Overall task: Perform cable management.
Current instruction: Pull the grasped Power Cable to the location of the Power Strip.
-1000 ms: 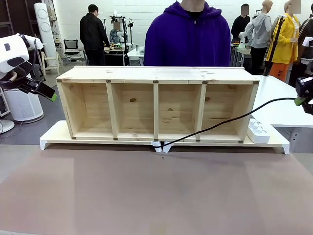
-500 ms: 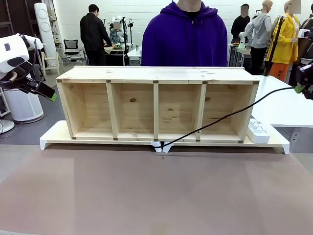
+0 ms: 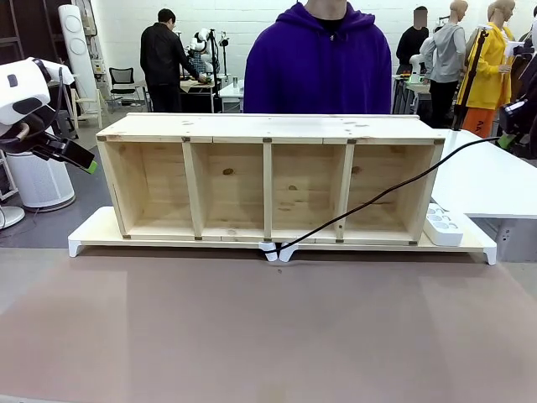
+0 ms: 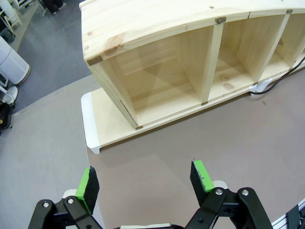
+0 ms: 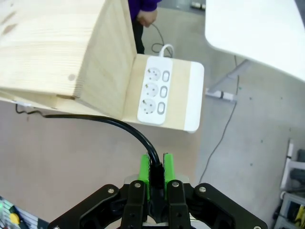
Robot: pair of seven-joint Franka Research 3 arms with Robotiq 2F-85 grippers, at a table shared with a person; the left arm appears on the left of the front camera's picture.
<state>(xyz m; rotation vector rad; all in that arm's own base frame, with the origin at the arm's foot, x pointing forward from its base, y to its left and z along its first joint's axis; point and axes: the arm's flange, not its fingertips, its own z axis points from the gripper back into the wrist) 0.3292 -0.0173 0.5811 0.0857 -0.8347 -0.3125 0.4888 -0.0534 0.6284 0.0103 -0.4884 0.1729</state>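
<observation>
Cable (image 5: 119, 125): black and thin, one end pinched between the green pads of the right gripper (image 5: 155, 167), whose jaws were drawn tight together on it. I could not tell whether a plug sat inside the grip. From the pads the cord arched out ahead of the fingers. It then ran down and away past the near end wall of the wooden shelf (image 3: 268, 128), crossed in front of the compartment closest to that gripper and reached a white fitting (image 3: 279, 251) at the middle of the base board's (image 3: 92, 231) front edge. A white three-socket power strip (image 5: 155, 95) lay on the board just ahead of the right fingers, beside the shelf's end wall and apart from the cord. The left gripper (image 4: 145, 179) hung over the brown tabletop (image 4: 190, 143), fingers spread wide with nothing between them, the shelf's other end ahead of it. A person in a purple hoodie (image 3: 319, 67) stood behind the shelf, on the far side from both grippers.
</observation>
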